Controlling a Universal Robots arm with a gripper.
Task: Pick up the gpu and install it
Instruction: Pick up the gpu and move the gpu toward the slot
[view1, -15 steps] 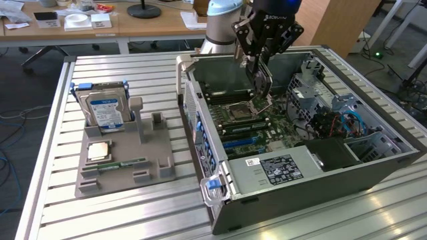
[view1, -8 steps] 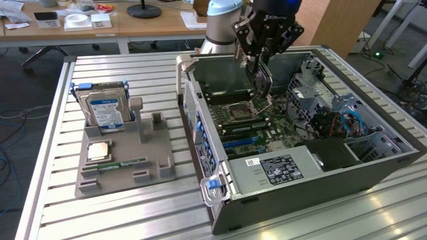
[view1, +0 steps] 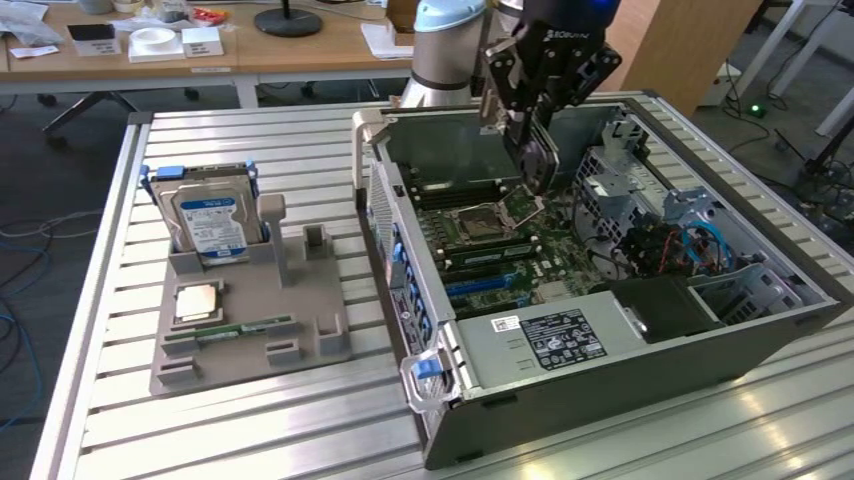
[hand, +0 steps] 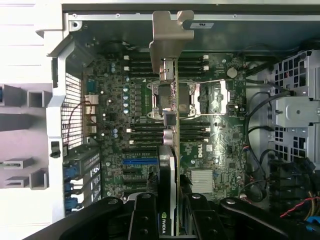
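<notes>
My gripper (view1: 530, 118) is shut on the gpu (view1: 535, 160), which hangs on edge over the open computer case (view1: 587, 390). The card sits above the motherboard (view1: 514, 250), roughly over the CPU socket (view1: 477, 221), clear of the board. In the wrist view the gpu (hand: 170, 150) runs edge-on away from the gripper (hand: 168, 222), its silver end bracket (hand: 171, 32) at the far end near the case wall. The blue expansion slot (hand: 138, 161) lies on the board beside the card's line, uncovered.
A grey holder (view1: 247, 335) on the slatted table (view1: 200, 440), at the exterior view's left, carries a hard drive (view1: 211, 222), a CPU chip (view1: 198, 300) and a RAM stick (view1: 247, 329). Inside the case are a power supply (view1: 561, 340), a drive cage (view1: 627, 190) and cables (view1: 694, 245).
</notes>
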